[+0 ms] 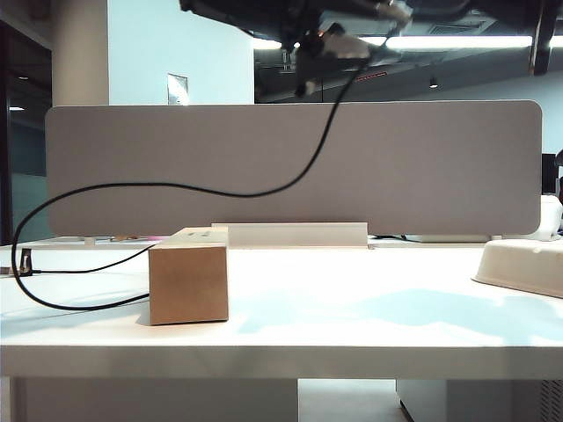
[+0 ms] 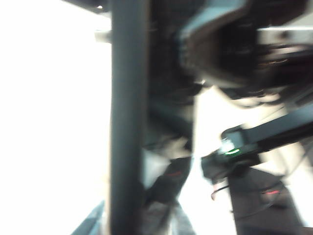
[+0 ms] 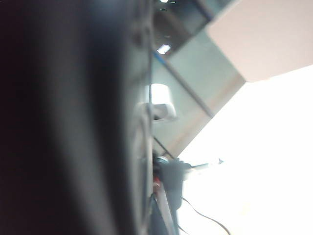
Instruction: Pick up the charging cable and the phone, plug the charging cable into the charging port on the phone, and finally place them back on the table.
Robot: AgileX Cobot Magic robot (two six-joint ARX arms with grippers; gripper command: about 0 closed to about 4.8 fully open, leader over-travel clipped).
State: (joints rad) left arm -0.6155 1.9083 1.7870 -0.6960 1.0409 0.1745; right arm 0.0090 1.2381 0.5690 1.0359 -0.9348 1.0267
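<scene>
**Cable strung from the table up to a raised end effector**

Cord first, from the left of the exterior view: the charging cable (image 1: 176, 185) comes in at the left edge of the table (image 1: 352, 308). It loops over the white top and runs behind a cardboard box (image 1: 189, 277) that stands on the table left of centre. From that loop the cable climbs in a long slack curve across the grey divider panel (image 1: 440, 167). It ends at the top of the frame, well above the table. A low white riser (image 1: 295, 234) sits just behind the box, against the panel.

Above the middle, cut off by the upper frame edge, hangs the left arm. The left end effector (image 1: 308, 44) is among the dark shapes where the cable arrives. Its wrist view is too blurred to show whether its fingers are spread or pinching, so I cannot tell. The right end effector (image 1: 396, 13) is outside the exterior view. Its jaws are pressed together, and the frames do not show what, if anything, lies between them. The cable's upper end meets the dark shapes, and the exact contact is unclear.

At the far right a white tray (image 1: 523, 264) rests on the table, well apart from the cable.
</scene>
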